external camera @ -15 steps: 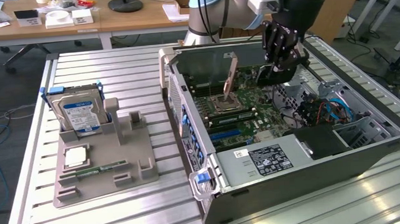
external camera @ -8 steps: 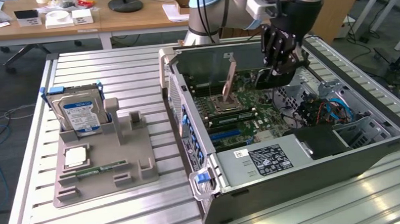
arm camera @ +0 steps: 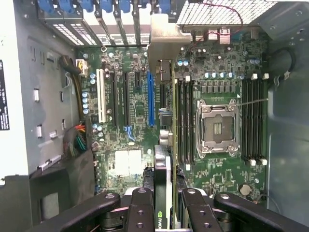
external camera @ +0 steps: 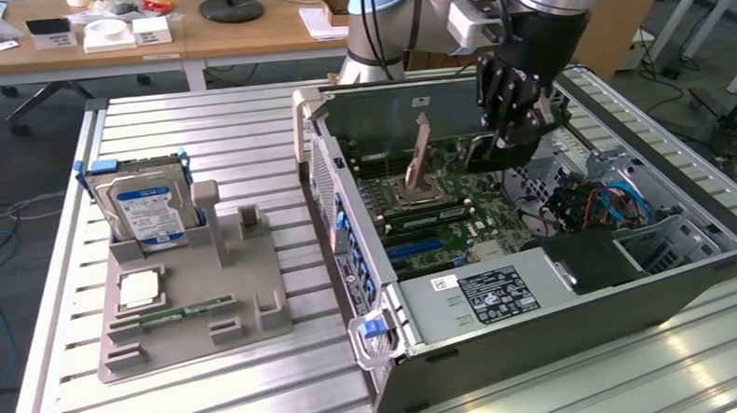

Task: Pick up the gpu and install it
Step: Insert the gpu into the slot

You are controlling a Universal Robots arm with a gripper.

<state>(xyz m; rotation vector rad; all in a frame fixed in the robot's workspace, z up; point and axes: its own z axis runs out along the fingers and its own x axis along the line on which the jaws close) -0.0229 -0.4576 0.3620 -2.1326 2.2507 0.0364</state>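
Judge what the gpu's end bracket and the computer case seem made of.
On the gpu, the end bracket looks like bare sheet metal: dull pale sheen, thin and folded. Computer case: probably painted steel, with dark matte outer panels and pale grey inside with punched slots.

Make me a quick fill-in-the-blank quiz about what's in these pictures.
The gripper is opening around the thin black gpu card over the green ___. The silver hard drive wears a ___ label. It stands in a grey holder at the exterior view's ___ of the open computer case.
Missing: motherboard; blue; left.
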